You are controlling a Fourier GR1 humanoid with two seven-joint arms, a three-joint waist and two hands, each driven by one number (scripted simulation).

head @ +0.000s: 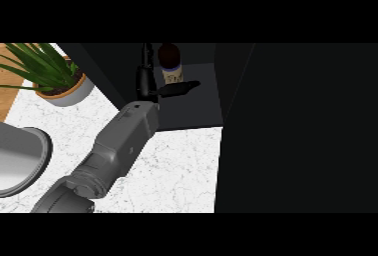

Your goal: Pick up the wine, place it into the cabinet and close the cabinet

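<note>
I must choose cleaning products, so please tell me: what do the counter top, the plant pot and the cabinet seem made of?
The counter top looks like white marble: fine grey veins. The plant pot seems ceramic, matt pale grey with an orange-brown rim. The cabinet is matt, near-black panel; wood or laminate, I cannot tell.

White marbled counter [177, 165] (grey-veined), seen from steeply above. At its far left a potted plant [68, 92] stands in a pale pot, next to a strip of wooden surface [13, 75]. A grey rounded basin [40, 150] lies at the near left edge. A dark cabinet [295, 125] fills the right side. On its open shelf [190, 112], towards the far end, a wine bottle [171, 62] stands upright.
</note>
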